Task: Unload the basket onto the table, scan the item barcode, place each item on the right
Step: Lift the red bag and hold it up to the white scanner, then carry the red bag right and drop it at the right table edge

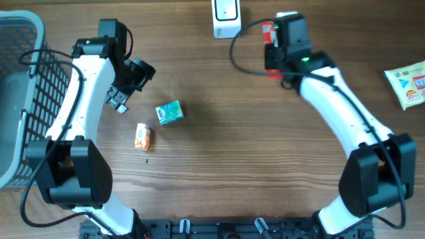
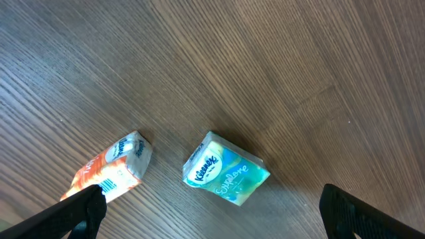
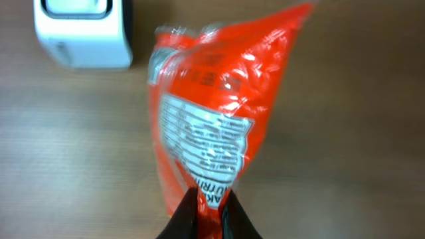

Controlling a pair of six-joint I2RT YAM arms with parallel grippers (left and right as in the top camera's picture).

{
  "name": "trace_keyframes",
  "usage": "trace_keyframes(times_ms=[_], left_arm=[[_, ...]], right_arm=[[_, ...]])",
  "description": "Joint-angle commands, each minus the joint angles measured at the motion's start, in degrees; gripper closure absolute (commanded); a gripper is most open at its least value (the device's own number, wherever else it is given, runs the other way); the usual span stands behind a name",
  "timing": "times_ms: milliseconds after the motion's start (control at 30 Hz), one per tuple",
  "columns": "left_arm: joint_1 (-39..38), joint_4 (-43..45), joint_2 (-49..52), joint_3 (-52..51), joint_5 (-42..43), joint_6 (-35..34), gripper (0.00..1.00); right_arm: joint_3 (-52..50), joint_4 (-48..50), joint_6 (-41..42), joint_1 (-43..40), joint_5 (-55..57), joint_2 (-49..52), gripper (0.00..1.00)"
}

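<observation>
Spread wide, the jaws of the left gripper (image 1: 131,86) hang over the table (image 1: 232,166) and hold nothing, just right of the grey basket (image 1: 20,99) at the left edge. Near that gripper lie 2 small packs, close together but apart: an orange pack (image 1: 142,135) and, to its right and farther back, a teal Kleenex pack (image 1: 169,112). In the left wrist view the orange pack (image 2: 109,172) sits by the left finger (image 2: 80,212) with a barcode on its near end, and the Kleenex pack (image 2: 226,170) lies between the 2 fingers, touching neither.

At the back edge stands the white scanner (image 1: 226,18). Just to its right, the right gripper (image 1: 272,50) has its jaws pressed together on the bottom edge of the red packet (image 3: 212,113), which hangs above the table beside the scanner (image 3: 85,33), its printed white panel facing the wrist camera. Any barcode on it I cannot make out.

Far right lies a white bag (image 1: 408,83), well apart.
</observation>
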Motion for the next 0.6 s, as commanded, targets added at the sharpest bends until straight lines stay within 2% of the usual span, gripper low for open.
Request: trace_keyframes(times_ms=[0,100,133,167,267,333,467,567], left_arm=[[0.1,0.0,0.1,0.3,0.0,0.7,0.0],[0.1,0.0,0.1,0.3,0.0,0.7,0.0],[0.1,0.0,0.1,0.3,0.0,0.7,0.0],[0.1,0.0,0.1,0.3,0.0,0.7,0.0],[0.1,0.0,0.1,0.3,0.0,0.7,0.0],[0.1,0.0,0.1,0.3,0.0,0.7,0.0],[0.1,0.0,0.1,0.3,0.0,0.7,0.0],[0.1,0.0,0.1,0.3,0.0,0.7,0.0]], right_arm=[[1.0,15.0,-20.0,6.0,23.4,0.4,0.96],[1.0,48.5,-49.5,10.4,29.1,5.9,0.95],[1.0,54.4,-55.1,10.9,28.6,7.9,0.96],[1.2,62.1,-64.8,11.4,26.9,11.5,0.96],[3.8,73.4,-83.7,11.8,23.9,22.7,0.96],[8.0,78.3,-84.8,11.8,23.4,28.4,0.96],[16.8,74.8,-82.0,12.1,21.3,34.8,0.96],[17.0,70.5,-79.4,12.7,20.4,34.9,0.96]])
